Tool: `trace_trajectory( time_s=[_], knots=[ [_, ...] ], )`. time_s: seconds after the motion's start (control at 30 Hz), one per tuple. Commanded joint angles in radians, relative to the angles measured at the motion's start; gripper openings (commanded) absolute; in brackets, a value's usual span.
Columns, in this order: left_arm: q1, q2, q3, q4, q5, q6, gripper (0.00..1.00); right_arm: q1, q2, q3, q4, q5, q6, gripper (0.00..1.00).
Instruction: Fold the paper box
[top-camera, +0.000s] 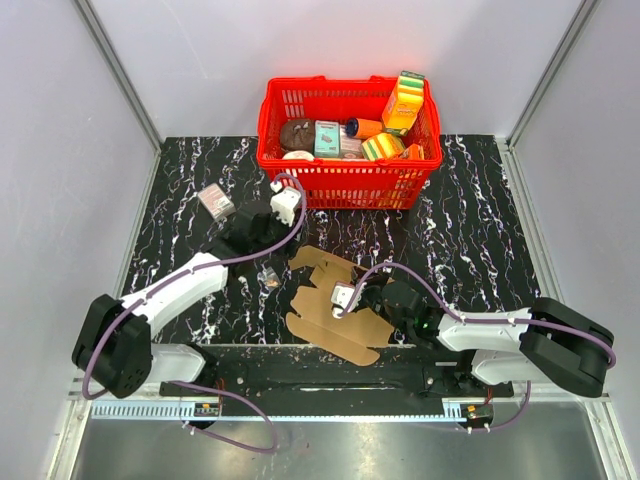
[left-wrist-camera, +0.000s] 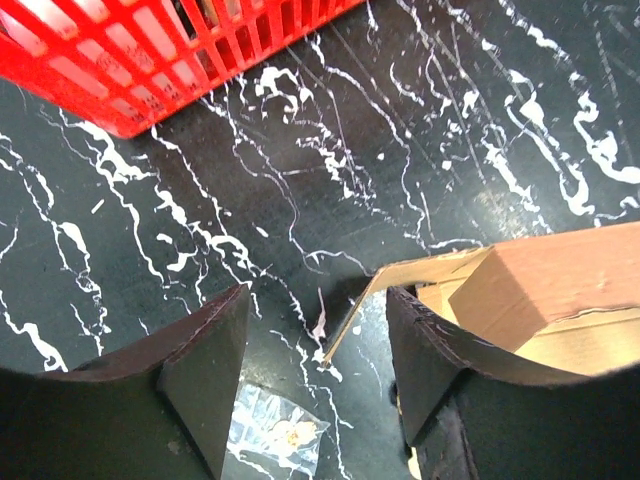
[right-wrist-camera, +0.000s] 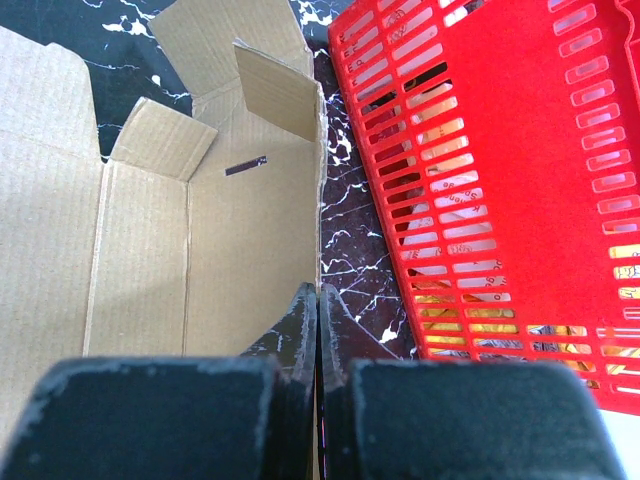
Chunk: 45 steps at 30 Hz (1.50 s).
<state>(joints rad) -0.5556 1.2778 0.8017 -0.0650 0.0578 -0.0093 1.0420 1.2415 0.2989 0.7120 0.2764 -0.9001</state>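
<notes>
— Where is the paper box (top-camera: 318, 322)?
— Lower centre of my overhead frame, unfolded on the black marbled table (top-camera: 480, 230), below the red basket (top-camera: 350, 185).
— And the jaws?
— My left gripper (left-wrist-camera: 318, 295) is released, with a flap of the box between its fingers. My right gripper (right-wrist-camera: 318, 292) is clenched at the box's edge. I cannot tell whether it pinches card.
</notes>
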Motion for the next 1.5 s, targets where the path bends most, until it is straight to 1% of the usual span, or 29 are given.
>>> trace_trajectory(
  time_s=[0.0, 0.27, 0.57, 0.6, 0.63, 0.7, 0.77, 0.93, 1.1, 1.3, 1.47],
  knots=[
    [0.017, 0.025, 0.002, 0.017, 0.036, 0.042, 0.6, 0.012, 0.003, 0.023, 0.032, -0.008, 0.024, 0.0],
    [0.037, 0.04, -0.035, 0.056, 0.129, 0.019, 0.52, 0.012, 0.015, 0.022, 0.041, -0.008, 0.026, 0.0],
    [0.037, 0.052, -0.064, 0.062, 0.198, 0.012, 0.5, 0.012, 0.018, 0.022, 0.047, -0.008, 0.03, 0.0],
    [0.037, 0.052, -0.065, 0.082, 0.206, 0.012, 0.5, 0.013, 0.018, 0.023, 0.047, -0.006, 0.03, 0.0],
    [0.037, 0.054, -0.067, 0.083, 0.211, -0.012, 0.49, 0.012, 0.019, 0.023, 0.047, -0.006, 0.03, 0.0],
    [0.037, 0.06, -0.065, 0.08, 0.218, -0.014, 0.48, 0.012, 0.018, 0.023, 0.047, -0.006, 0.03, 0.0],
    [0.037, 0.069, -0.065, 0.074, 0.215, -0.014, 0.45, 0.013, 0.015, 0.025, 0.049, -0.006, 0.032, 0.0],
    [0.037, 0.074, -0.076, 0.082, 0.224, -0.02, 0.41, 0.012, 0.015, 0.023, 0.052, -0.006, 0.03, 0.0],
    [0.037, 0.086, -0.075, 0.073, 0.231, -0.026, 0.3, 0.012, 0.024, 0.026, 0.061, -0.002, 0.03, 0.0],
    [0.036, 0.086, -0.075, 0.073, 0.24, -0.05, 0.27, 0.012, 0.035, 0.032, 0.073, 0.004, 0.026, 0.0],
    [0.036, 0.075, -0.062, 0.076, 0.258, -0.095, 0.2, 0.012, 0.038, 0.036, 0.073, 0.009, 0.007, 0.0]
  ],
)
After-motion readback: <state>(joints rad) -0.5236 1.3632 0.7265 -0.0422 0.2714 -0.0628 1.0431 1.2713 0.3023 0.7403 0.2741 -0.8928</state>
